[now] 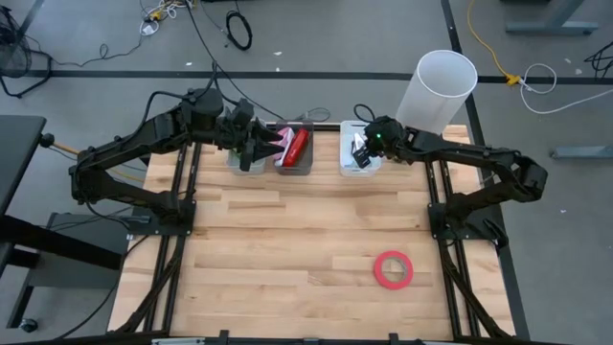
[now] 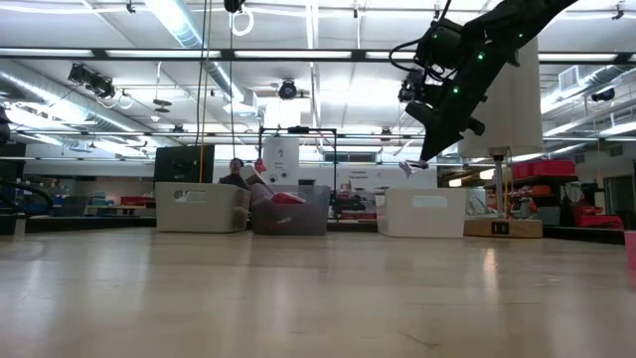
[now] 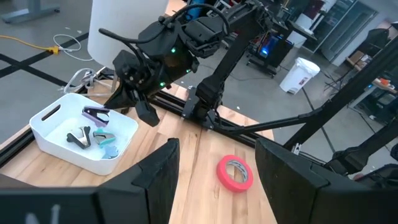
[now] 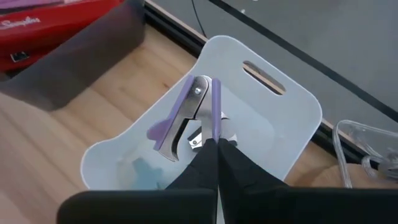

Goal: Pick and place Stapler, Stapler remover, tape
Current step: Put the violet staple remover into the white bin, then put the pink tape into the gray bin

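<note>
My right gripper is shut on a purple staple remover and hangs over the white bin at the table's far edge. The remover is above several other removers lying in that bin. Red staplers lie in the grey bin beside it. My left gripper stands open and empty above the far edge, next to the grey bin. A red-pink tape roll lies flat on the table near the right front. My right gripper pinches the staple remover between its two fingers at the end nearest them. The fingers slant down from the table's right. The remover sticks out beyond the fingertips, lifted clear above the white bin's floor.
A tall white cylinder stands at the far right corner, behind the right arm. A pale bin stands left of the grey one. The wooden tabletop lies bare in the middle and front left.
</note>
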Robot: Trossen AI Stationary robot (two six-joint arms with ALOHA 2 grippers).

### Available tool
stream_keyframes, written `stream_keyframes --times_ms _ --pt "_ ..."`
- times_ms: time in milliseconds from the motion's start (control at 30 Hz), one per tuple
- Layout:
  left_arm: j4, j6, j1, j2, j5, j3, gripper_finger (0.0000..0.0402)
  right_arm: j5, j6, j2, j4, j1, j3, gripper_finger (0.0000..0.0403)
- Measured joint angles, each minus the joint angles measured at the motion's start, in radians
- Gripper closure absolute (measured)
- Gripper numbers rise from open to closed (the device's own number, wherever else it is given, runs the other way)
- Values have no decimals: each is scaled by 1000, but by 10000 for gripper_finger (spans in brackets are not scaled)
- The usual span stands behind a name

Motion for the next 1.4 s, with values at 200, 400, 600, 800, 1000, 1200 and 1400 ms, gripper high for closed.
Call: stream_keyframes --times_ms 200,400,600,800,1000,1200,1400 --pt "0 0 0 0 0 0 189 -19 0 65 0 -13 0 403" --pt "0 0 0 0 0 0 189 2 -1 138 8 -14 0 403" --pt "0 0 0 0 0 0 189 2 0 151 15 -15 0 401" --pt "0 0 0 0 0 0 189 3 -5 151 24 -15 0 355" --pt "0 0 0 0 0 0 189 9 -23 130 20 -15 0 257" --pt "0 0 0 0 0 0 189 -7 -32 36 13 9 0 196" --pt "-1 0 0 0 0 0 189 -60 -66 -95 -8 74 0 196"
